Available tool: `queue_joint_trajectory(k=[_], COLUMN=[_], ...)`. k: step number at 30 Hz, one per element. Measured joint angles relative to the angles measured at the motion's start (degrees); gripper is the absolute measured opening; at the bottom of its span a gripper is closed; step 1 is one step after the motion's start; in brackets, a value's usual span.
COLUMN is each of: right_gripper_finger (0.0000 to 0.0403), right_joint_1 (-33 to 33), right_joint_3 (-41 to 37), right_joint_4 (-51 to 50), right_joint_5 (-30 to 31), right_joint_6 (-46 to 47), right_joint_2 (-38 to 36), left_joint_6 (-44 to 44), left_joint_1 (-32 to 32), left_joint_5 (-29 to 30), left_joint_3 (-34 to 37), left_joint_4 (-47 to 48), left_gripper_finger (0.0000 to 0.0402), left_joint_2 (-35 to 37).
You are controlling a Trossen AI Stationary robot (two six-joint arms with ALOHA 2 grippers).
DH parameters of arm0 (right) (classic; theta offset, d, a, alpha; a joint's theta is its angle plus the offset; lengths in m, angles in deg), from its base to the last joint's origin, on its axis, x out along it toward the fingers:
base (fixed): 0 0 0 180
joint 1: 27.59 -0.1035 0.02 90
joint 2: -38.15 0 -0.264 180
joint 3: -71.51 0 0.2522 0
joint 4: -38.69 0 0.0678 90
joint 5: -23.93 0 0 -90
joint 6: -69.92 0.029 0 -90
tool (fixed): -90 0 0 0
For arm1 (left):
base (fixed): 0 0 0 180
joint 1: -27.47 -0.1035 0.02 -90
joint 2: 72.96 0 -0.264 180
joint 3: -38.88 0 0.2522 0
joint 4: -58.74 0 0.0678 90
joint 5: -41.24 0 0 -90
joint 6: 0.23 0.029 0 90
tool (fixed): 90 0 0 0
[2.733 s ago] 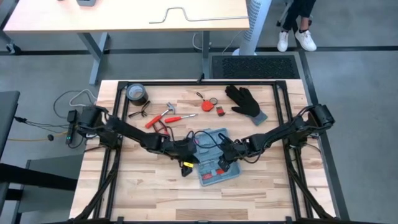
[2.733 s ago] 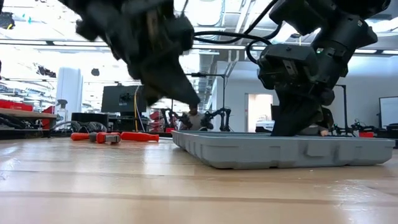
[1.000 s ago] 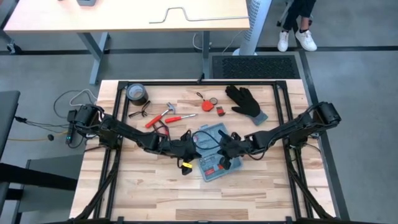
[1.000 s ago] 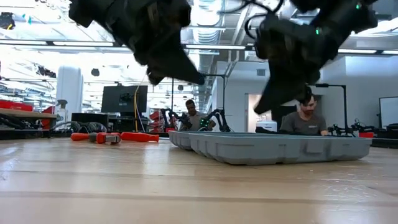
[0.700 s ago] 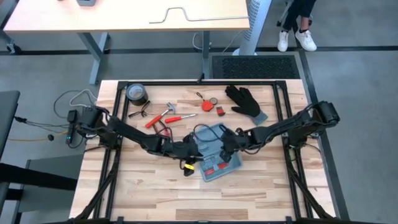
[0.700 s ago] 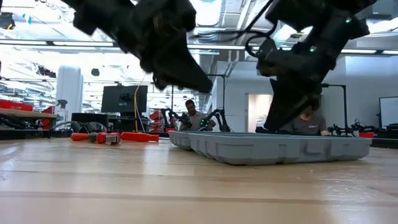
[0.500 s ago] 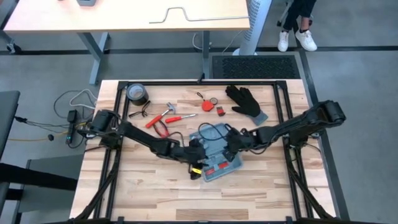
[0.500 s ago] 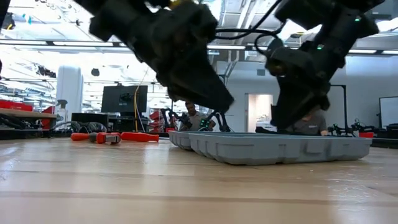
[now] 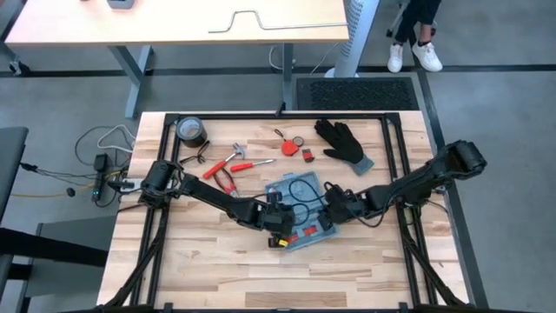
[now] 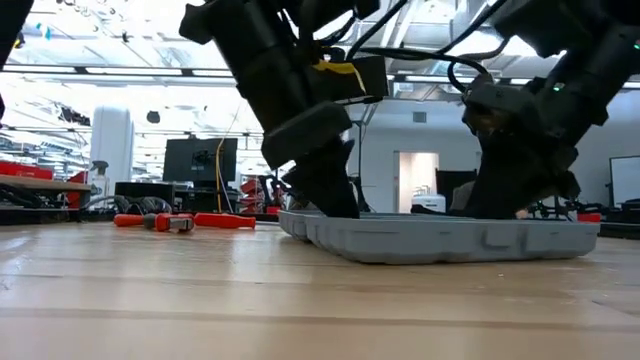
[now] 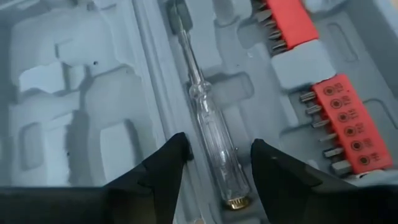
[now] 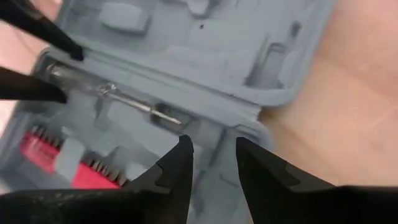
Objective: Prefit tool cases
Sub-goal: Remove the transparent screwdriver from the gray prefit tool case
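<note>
The blue-grey tool case lies open and flat on the wooden table, its moulded recesses up. A clear-handled screwdriver lies in a recess beside the hinge ridge, and red bit holders sit in the same half. My left gripper is open, low in the case, with one finger on each side of the screwdriver's handle. My right gripper is open over the hinge ridge, near the screwdriver's tip. In the low view both grippers reach down into the case. My left gripper comes down from above, its fingers along either side of the screwdriver's clear handle; I cannot tell whether they touch the handle or the case. My right gripper slants down at the hinge ridge; I cannot tell whether its fingers touch the case.
On the far part of the table lie a dark tape roll, red-handled hand tools, small red items and a black glove. Bare wood lies near the front edge. A person sits in the room behind.
My left gripper has gone toward the table's right and near edges and come down into the case. My right gripper has gone toward the far edge, then back a little toward the right, and come down to the case's hinge ridge.
</note>
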State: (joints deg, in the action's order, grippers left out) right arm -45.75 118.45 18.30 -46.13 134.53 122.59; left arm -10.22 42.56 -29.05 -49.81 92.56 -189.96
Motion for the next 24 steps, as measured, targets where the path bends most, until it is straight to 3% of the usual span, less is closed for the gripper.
queue_joint_trajectory(k=[6,17,24], right_gripper_finger=[0.0132,0.0132,0.0132], right_joint_1=[-2.68,-2.81,-2.75], right_joint_3=[-0.55,-0.62,-0.65], right_joint_4=[9.88,13.87,15.70], right_joint_5=[0.07,0.96,0.84], right_joint_6=[1.38,2.12,1.99], right_joint_2=[3.11,4.92,5.47], left_joint_6=[0.22,2.73,2.27], left_joint_1=[0.04,-0.57,-0.96], left_joint_5=[4.22,1.11,3.48], left_joint_3=[0.33,0.70,0.50], left_joint_4=[5.38,-4.55,-5.52], left_gripper_finger=[0.0180,0.0180,0.0180], left_joint_2=[1.61,2.12,-0.07])
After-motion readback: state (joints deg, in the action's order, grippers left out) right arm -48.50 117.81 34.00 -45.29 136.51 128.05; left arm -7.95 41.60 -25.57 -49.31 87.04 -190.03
